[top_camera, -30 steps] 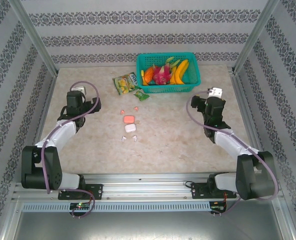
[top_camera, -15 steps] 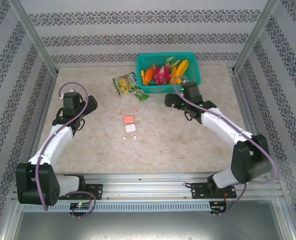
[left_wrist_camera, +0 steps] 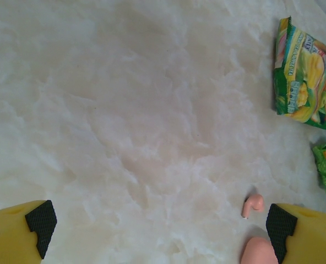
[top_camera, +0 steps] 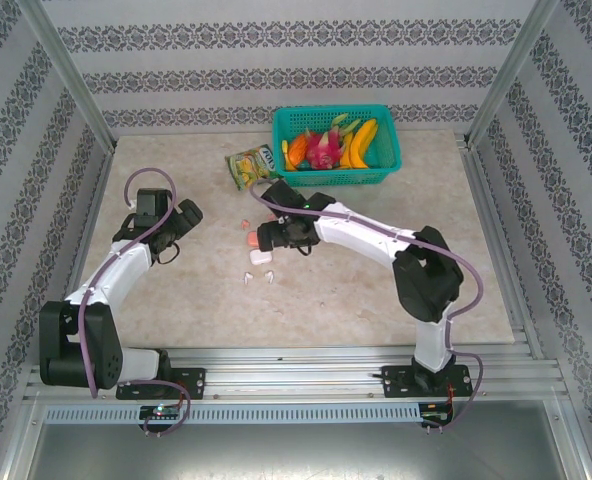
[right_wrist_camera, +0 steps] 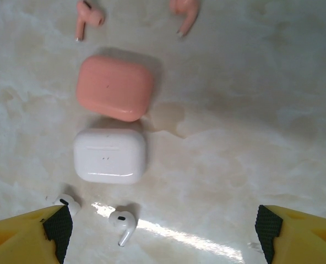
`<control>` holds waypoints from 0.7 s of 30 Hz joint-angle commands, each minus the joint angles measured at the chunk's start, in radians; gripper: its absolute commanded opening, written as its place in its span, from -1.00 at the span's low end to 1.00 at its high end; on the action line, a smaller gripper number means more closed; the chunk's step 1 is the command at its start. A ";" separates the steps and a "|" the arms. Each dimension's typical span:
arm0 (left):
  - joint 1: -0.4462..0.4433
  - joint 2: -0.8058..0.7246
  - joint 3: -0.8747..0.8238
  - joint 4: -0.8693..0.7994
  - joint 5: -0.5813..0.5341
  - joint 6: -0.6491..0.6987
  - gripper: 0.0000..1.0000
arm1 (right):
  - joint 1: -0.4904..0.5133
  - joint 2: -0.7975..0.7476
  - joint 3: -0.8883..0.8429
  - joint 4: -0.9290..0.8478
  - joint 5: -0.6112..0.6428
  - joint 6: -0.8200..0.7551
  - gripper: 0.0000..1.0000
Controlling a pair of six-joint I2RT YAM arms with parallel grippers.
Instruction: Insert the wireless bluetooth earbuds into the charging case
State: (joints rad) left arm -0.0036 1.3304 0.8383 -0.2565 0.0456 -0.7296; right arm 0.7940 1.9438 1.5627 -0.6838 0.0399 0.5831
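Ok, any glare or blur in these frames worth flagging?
Right wrist: glare streak on the table beside a white earbud; pink case sharp. Left wrist: soft, snack packet lettering blurry. Top external: even light, faint shadows.

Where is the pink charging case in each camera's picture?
Top external: pink case mid-table, just above the white case.
Left wrist: bottom edge, right of centre.
Right wrist: upper left, above the white case.
Shared landmark: the pink earbud beside it.
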 commanded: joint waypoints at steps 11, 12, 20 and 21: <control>-0.011 -0.007 -0.012 0.022 0.038 -0.096 1.00 | 0.080 0.201 0.221 -0.155 0.019 0.058 0.77; -0.011 -0.003 -0.010 0.022 0.043 -0.094 1.00 | 0.082 0.211 0.230 -0.156 0.018 0.058 0.77; -0.011 0.006 -0.010 0.036 0.067 -0.081 1.00 | 0.087 0.291 0.315 -0.181 0.018 0.045 0.75; -0.012 0.006 -0.011 0.041 0.073 -0.081 1.00 | 0.087 0.301 0.326 -0.183 0.019 0.045 0.74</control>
State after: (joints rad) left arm -0.0067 1.3308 0.8333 -0.2512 0.0963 -0.8097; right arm 0.8688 2.2162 1.8423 -0.8272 0.0437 0.6262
